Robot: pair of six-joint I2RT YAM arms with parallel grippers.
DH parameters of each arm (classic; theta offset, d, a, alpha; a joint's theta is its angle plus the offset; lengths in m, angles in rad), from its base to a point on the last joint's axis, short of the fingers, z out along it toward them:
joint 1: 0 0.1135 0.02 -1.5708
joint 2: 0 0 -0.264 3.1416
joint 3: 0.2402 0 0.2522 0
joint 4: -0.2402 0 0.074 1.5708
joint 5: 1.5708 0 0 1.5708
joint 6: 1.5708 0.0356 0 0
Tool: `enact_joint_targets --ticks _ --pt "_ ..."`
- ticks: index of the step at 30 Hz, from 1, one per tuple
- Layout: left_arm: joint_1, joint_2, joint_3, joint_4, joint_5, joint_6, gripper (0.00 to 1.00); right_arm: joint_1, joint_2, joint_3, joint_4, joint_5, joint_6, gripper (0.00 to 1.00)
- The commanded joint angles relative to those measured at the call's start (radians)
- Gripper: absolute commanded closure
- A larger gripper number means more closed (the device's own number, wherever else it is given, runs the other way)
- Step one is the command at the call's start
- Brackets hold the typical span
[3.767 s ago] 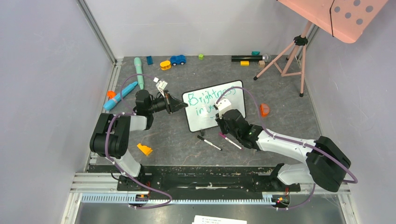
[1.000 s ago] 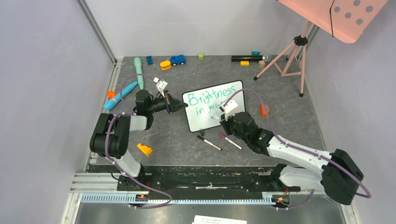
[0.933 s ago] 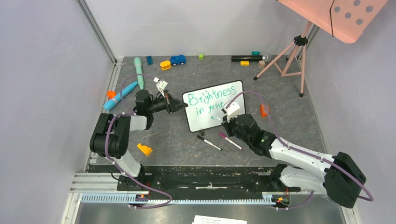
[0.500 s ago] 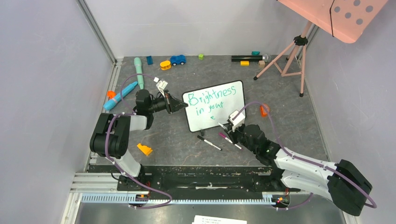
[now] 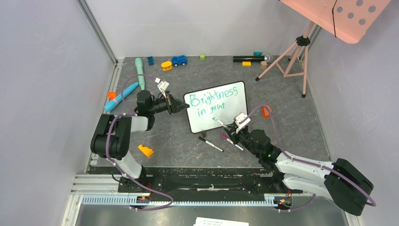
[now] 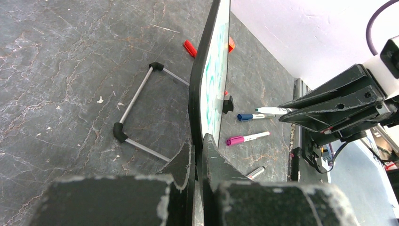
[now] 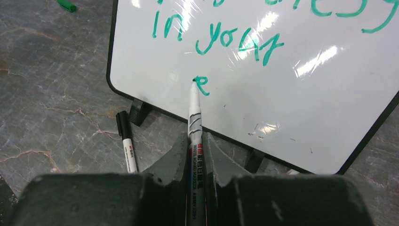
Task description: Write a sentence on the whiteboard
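The whiteboard (image 5: 221, 109) stands tilted on its little black feet mid-table. Its sentence (image 5: 211, 100) is teal handwriting: "Brightness", "in your" (image 7: 216, 40) and a lone "e" (image 7: 202, 86) on a third line. My left gripper (image 5: 185, 107) is shut on the board's left edge, which the left wrist view shows edge-on as the whiteboard (image 6: 209, 80) running between the jaws of the left gripper (image 6: 197, 141). My right gripper (image 5: 230, 129) is shut on a white marker (image 7: 194, 113). The marker's teal tip sits just left of the "e".
A black-capped marker (image 5: 210, 144) and a magenta-capped marker (image 5: 231, 141) lie in front of the board. An orange wedge (image 5: 145, 150), an orange piece (image 5: 266, 111), a tripod (image 5: 291, 54) holding a pink dotted panel, and toys along the back wall, among them a blue car (image 5: 179, 60), surround it.
The right gripper with the marker has moved slightly toward the near edge, the tip still by the "e". The writing still has "in your" plus an "e" below. The left arm has not moved.
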Motion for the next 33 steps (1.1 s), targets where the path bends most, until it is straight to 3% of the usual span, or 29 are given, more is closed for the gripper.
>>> enact_joint_targets --ticks 1,22,33 --pt "-0.011 0.012 0.013 -0.021 -0.005 0.126 0.98 0.001 0.012 -0.01 0.089 0.032 -0.006 1.0" --pt "-0.011 0.009 -0.004 0.043 0.003 0.092 0.98 0.001 0.128 0.053 0.07 0.018 -0.012 1.0" --pt "-0.011 -0.012 -0.002 -0.013 -0.009 0.129 0.98 0.001 0.201 0.108 0.063 0.033 -0.007 1.0"
